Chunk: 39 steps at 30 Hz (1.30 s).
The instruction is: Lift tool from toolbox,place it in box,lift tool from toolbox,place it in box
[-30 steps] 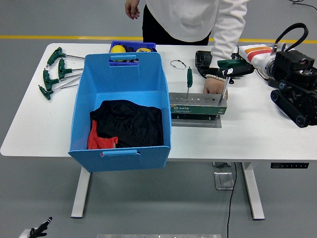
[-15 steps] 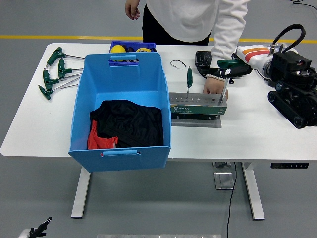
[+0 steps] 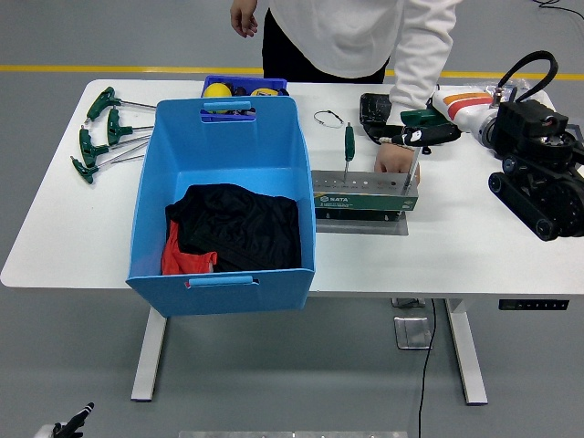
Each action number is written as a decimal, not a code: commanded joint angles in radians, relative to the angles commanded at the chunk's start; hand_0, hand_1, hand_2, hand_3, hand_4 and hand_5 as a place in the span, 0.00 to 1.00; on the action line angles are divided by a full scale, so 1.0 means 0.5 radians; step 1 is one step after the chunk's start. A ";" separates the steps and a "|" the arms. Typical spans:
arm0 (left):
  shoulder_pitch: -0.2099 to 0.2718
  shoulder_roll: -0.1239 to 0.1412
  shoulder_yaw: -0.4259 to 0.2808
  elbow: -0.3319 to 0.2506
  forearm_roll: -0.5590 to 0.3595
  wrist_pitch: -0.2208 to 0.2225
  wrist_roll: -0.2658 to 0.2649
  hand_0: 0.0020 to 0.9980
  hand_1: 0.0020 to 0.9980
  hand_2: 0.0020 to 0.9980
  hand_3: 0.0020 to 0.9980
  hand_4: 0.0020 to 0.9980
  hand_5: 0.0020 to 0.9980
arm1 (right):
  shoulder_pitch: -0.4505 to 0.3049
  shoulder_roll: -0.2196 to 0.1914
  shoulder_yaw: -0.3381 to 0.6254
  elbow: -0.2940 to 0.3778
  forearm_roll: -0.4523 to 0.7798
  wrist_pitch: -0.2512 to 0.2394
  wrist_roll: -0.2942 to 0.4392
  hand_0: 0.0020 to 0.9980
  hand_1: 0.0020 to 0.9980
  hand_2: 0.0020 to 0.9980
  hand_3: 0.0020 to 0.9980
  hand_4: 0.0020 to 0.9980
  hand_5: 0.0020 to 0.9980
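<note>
Robotics lab: grey floor with yellow line (image 3: 109,68), white table (image 3: 474,246).

Blue box (image 3: 228,146), green-handled tools (image 3: 96,137), grey toolbox (image 3: 363,192), white table (image 3: 474,237).

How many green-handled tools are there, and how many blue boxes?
Green T-handle tools lying at the table's left: 4
Green-handled tools standing in the tool rack: 2, one at its left, one at its right beside the person's hand
Blue boxes: 2, the big blue bin and a small blue tray behind it
Total: 8
</note>
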 joint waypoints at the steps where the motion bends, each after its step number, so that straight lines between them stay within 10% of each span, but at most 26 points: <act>1: 0.000 0.000 -0.005 0.000 0.006 0.000 0.001 0.73 0.79 0.79 0.77 0.79 0.76 | 0.000 0.000 -0.001 0.001 0.002 -0.006 -0.002 0.13 0.13 0.17 0.21 1.00 0.91; 39: 0.005 -0.004 -0.012 0.000 -0.007 -0.001 0.001 0.72 0.78 0.78 0.77 0.78 0.75 | 0.006 -0.029 -0.009 0.035 -0.043 -0.159 -0.105 0.00 0.00 0.00 0.03 0.99 0.71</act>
